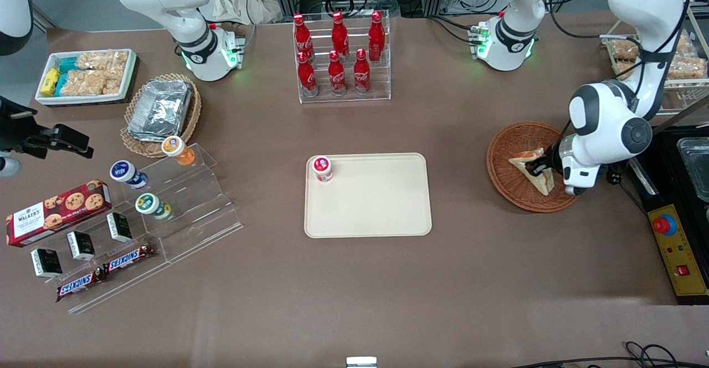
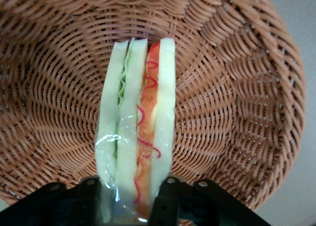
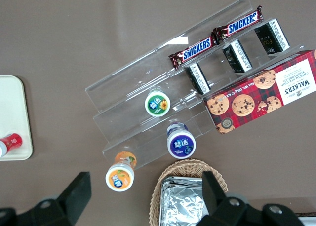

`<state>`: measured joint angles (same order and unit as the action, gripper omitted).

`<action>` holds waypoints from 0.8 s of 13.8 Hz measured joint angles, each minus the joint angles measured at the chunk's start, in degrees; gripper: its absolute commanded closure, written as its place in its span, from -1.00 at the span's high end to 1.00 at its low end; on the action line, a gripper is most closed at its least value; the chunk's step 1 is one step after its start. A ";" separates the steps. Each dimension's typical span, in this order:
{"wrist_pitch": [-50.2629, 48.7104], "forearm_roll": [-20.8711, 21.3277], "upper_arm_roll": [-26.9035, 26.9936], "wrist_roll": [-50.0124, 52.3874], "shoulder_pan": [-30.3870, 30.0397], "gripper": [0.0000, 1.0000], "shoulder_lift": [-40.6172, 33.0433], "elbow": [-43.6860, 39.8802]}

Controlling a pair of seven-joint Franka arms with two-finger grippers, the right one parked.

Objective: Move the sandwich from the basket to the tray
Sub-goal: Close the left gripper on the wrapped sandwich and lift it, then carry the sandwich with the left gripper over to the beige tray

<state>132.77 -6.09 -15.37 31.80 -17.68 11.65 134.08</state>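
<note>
Your gripper (image 2: 132,199) is clamped on the sandwich (image 2: 136,122) inside the basket (image 2: 237,88) — its fingertips (image 2: 165,196) are in view at the frame edge, and the arm hides part of the basket's rim. One sandwich, one basket, one tray (image 1: 382,213). The tray holds a single red-lidded cup (image 1: 322,168) at a corner.

On the brown tabletop (image 1: 354,301), six red cola bottles (image 1: 337,72) stand in a clear rack (image 1: 346,97) far from the front camera, while toward the parked arm's end sit a tan basket (image 1: 133,141) of foil packets (image 1: 160,107) and, nearer that camera, a clear stepped stand (image 1: 205,202) (small jars (image 1: 148,204) on its steps), a cookie box (image 1: 58,211) and two Snickers bars (image 1: 128,258).
</note>
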 measured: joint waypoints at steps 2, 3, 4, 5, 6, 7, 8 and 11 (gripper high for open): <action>-1.69 0.01 0.00 0.04 0.00 -0.47 -1.95 -0.21; -3.20 0.03 0.00 0.07 0.00 -0.47 -3.50 -0.36; -4.82 0.27 0.00 0.09 0.00 -0.47 -5.31 -0.46; -6.48 0.88 -0.01 0.10 0.00 -0.47 -7.19 -0.57; -8.43 1.99 -0.02 0.14 0.01 -0.47 -8.98 -0.84; -10.49 3.07 -0.04 0.19 0.01 -0.47 -10.55 -1.30; -12.55 3.98 -0.06 0.20 0.03 -0.47 -11.84 -2.05; -22.06 4.99 -0.48 0.18 0.23 -0.47 -13.75 -8.41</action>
<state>110.71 -1.09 -15.85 31.98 -17.45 -2.10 125.68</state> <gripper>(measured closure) 0.736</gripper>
